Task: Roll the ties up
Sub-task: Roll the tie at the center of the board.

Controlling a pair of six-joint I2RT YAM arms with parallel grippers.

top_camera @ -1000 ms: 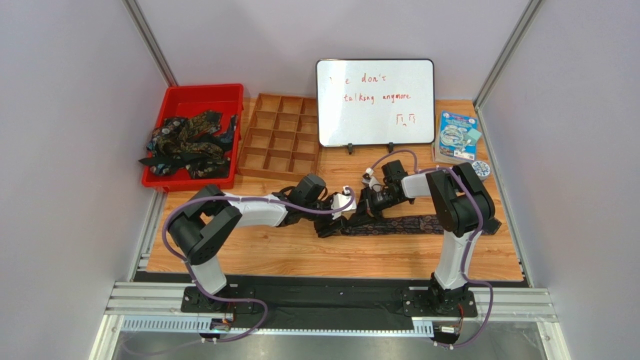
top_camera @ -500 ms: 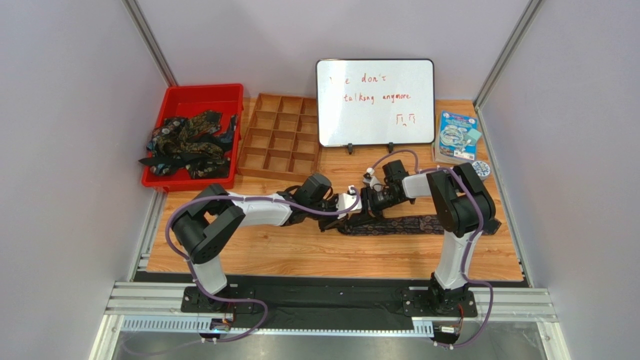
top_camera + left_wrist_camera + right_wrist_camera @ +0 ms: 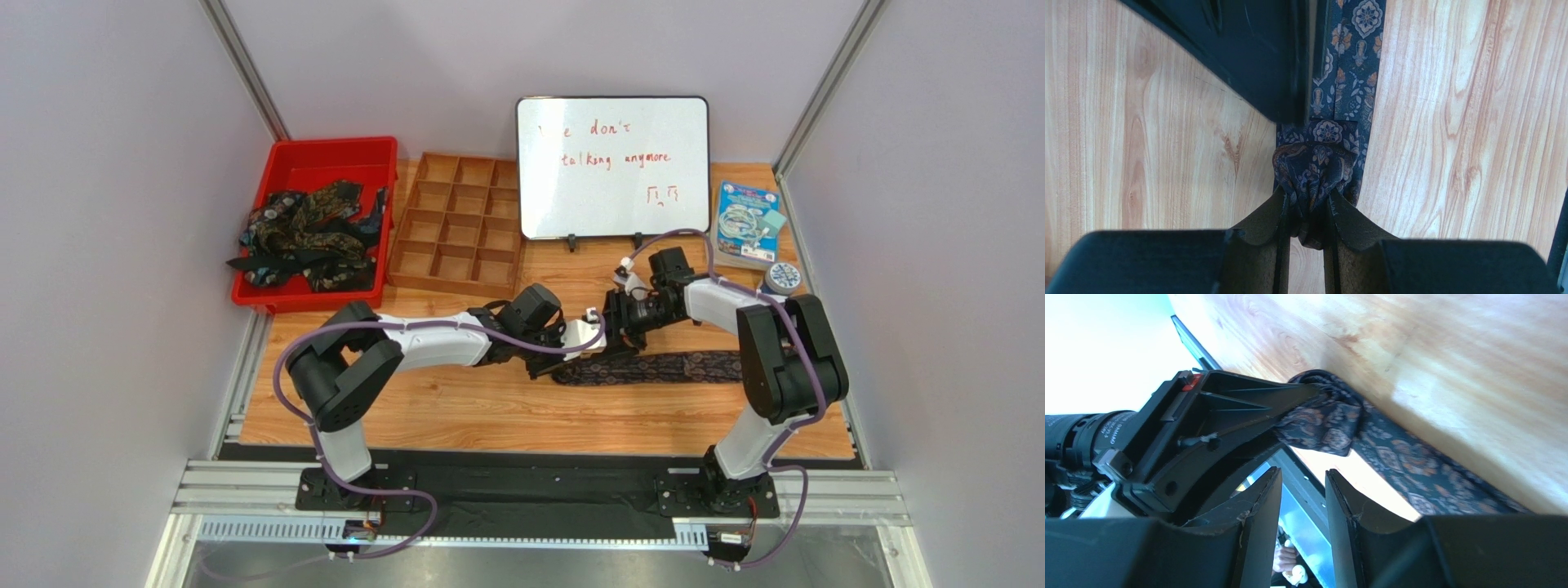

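One dark paisley tie [image 3: 669, 366] lies flat across the wooden table, running right from the grippers. My left gripper [image 3: 567, 355] is shut on its bunched, partly rolled left end; in the left wrist view the fabric wad [image 3: 1315, 165] sits pinched between the left gripper's [image 3: 1309, 199] pads. My right gripper [image 3: 613, 328] hovers just behind that end, with its jaws apart and nothing between them. In the right wrist view the right gripper [image 3: 1303, 478] is above the tie [image 3: 1389, 453], facing my left gripper. More ties [image 3: 307, 233] lie piled in the red bin.
A red bin [image 3: 321, 154] stands at the back left. A wooden compartment tray [image 3: 456, 221] is beside it. A whiteboard [image 3: 611, 165] stands at the back centre. A blue packet [image 3: 748, 221] and a small round item [image 3: 785, 278] lie at the back right.
My right gripper has risen a little, and the bunched end and my left gripper have hardly moved. My right arm's elbow has swung out to the right.
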